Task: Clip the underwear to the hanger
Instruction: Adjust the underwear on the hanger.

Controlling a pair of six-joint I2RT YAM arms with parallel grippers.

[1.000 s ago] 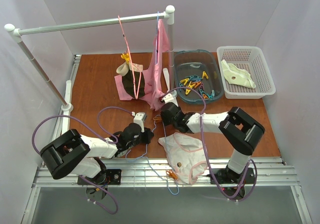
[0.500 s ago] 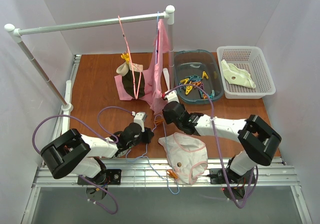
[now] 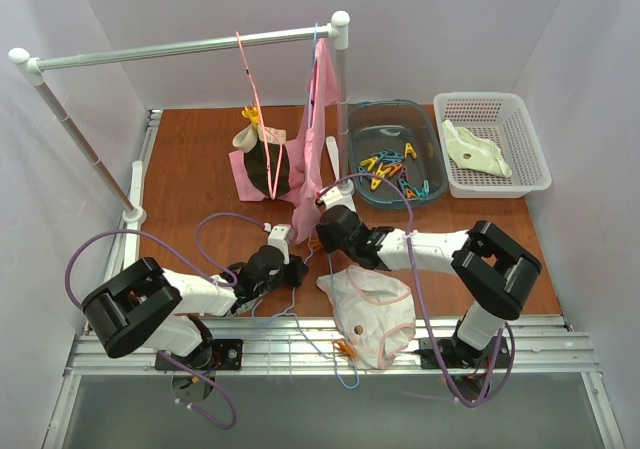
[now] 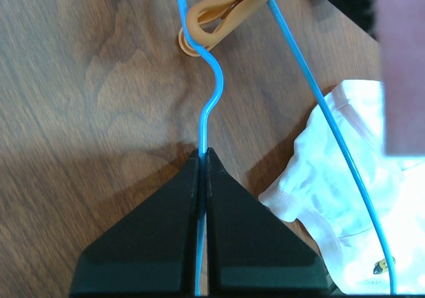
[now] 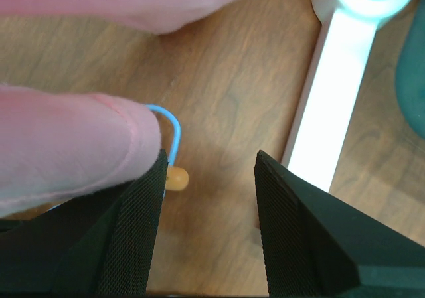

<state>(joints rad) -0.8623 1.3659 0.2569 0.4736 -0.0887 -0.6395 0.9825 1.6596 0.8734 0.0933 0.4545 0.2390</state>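
Our left gripper (image 4: 204,155), bottom centre of its wrist view, clamps the hanger (image 4: 212,102); underwear (image 4: 305,185) lies lower right; our right gripper (image 5: 211,165) stands released.

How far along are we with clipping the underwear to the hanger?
Done: the hanger lies on the table across the underwear, and one orange peg sits at the underwear's near edge. In hand: the left gripper is shut on the hanger wire; the right gripper is open beside a second orange peg. Left: probably pegging the underwear's other side.
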